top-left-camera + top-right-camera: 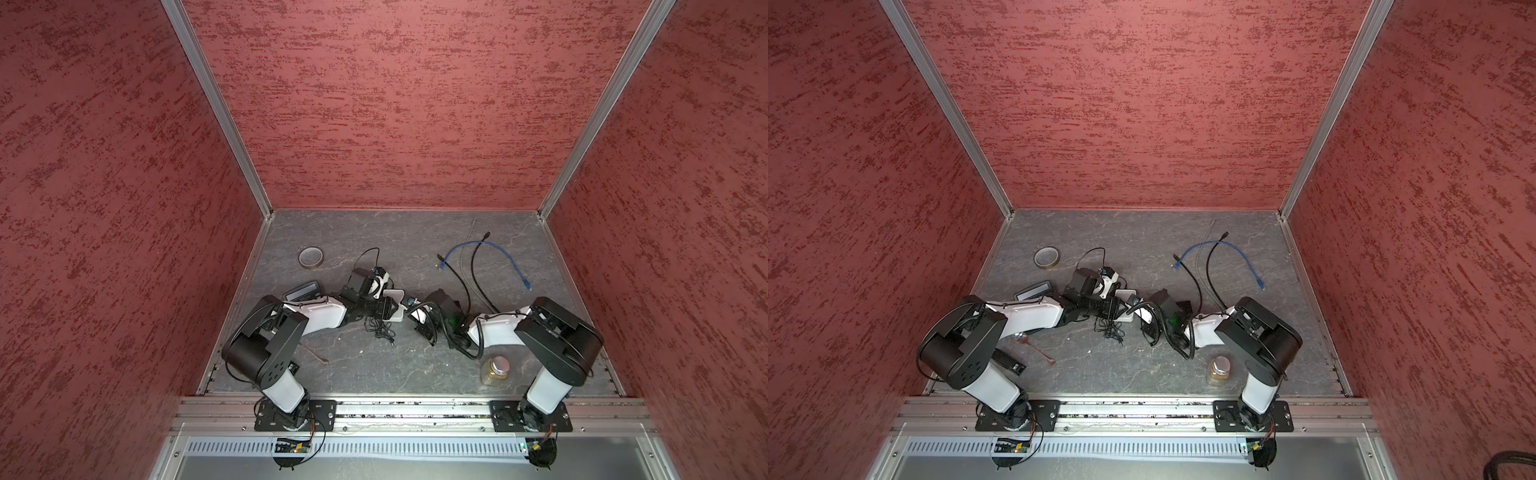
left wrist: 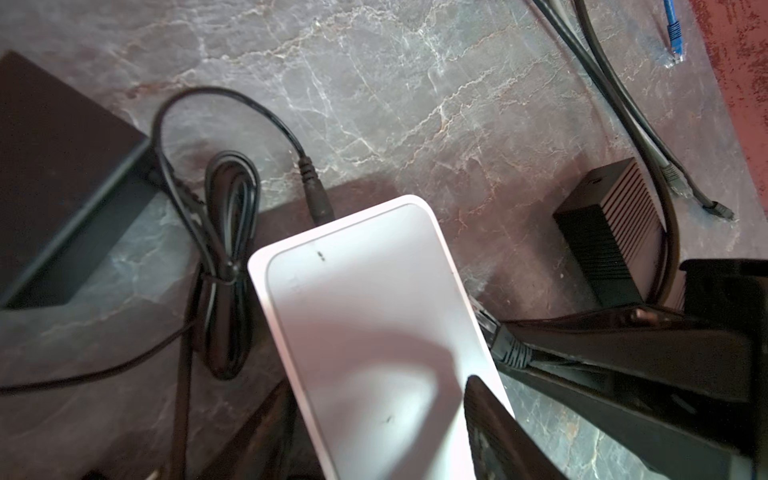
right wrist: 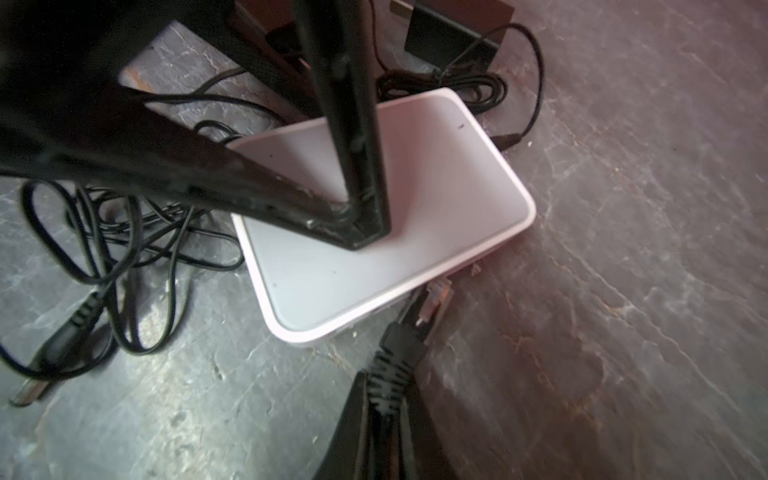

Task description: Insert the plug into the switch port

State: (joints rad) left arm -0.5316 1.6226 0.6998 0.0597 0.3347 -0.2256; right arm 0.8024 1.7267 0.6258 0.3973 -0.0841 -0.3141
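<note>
The left jaws stand parted over a smooth white plastic switch box with rounded corners [image 2: 365,316]. One black fingertip [image 2: 478,395] rests on its flat top face and the other drops beside its long edge, so nothing is clamped between them. The right jaws are closed, their tapered black fingers [image 3: 351,419] pinching the ribbed black rubber boot [image 3: 395,353] of a cable. The clear plastic plug [image 3: 434,297] juts out just ahead of these jaws, its tip touching the switch's side face. Whether it sits inside a port cannot be told.

In both top views the switch [image 1: 395,296] [image 1: 1124,294] lies between the two sets of jaws, on a grey, veined, stone-textured counter [image 3: 623,249].

Beyond the left jaws, a round black barrel connector [image 2: 318,203] is pushed into the switch's short end. A tied bundle of thin black cord [image 2: 228,270] and a matte black adapter block [image 2: 62,178] crowd that side. A ribbed black box [image 2: 611,237] sits near the right jaws.

On the right jaws' outer side the counter is bare up to the switch's edge. Well beyond both jaws lie a looped blue cable [image 1: 494,249] and a tape roll [image 1: 311,257]. A glass jar [image 1: 495,370] stands behind the right jaws.
</note>
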